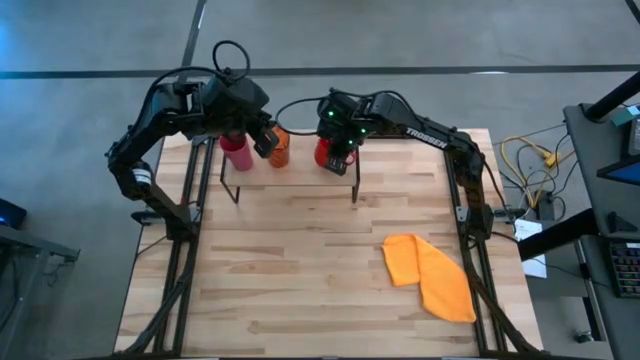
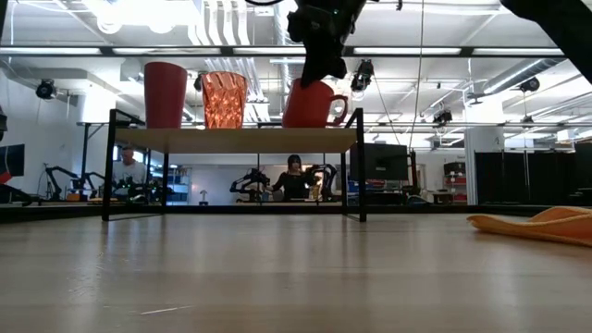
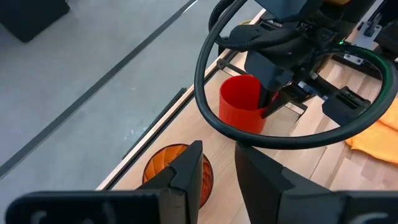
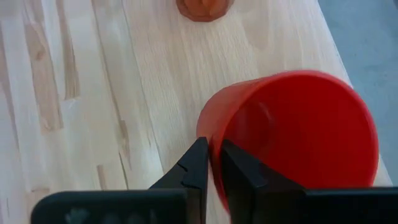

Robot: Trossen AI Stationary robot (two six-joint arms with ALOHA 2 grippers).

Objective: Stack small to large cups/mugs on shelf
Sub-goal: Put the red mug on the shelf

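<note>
The shelf point(image 2: 240, 139) stands at the table's far side. On its plank top stand the pink tumbler point(image 2: 165, 94) at the left, the orange ribbed cup point(image 2: 223, 100) beside it, and the red mug point(image 2: 310, 104) at the right, its handle point(image 2: 343, 109) toward the table's right. My right gripper point(image 2: 324, 67) comes down from above and is shut on the mug's rim. My left gripper point(image 1: 265, 140) hovers open and empty between the tumbler point(image 1: 235, 150) and the orange cup point(image 1: 281, 150). In the left wrist view the orange cup point(image 3: 163, 169) shows beside the fingers. My right gripper pinches the red mug's wall at the rim point(image 4: 216, 146), one finger inside the mug point(image 4: 242, 177) and one outside point(image 4: 196, 171). The fingers come from above, pointing down. The mug is slightly tilted, with its bottom at the shelf's top point(image 2: 305, 126).
An orange cloth point(image 1: 430, 275) lies crumpled on the table's near right part and also shows in the low view point(image 2: 536, 225). Bare wooden tabletop point(image 1: 290, 270) lies in front of the shelf. People and other arms show in the room behind.
</note>
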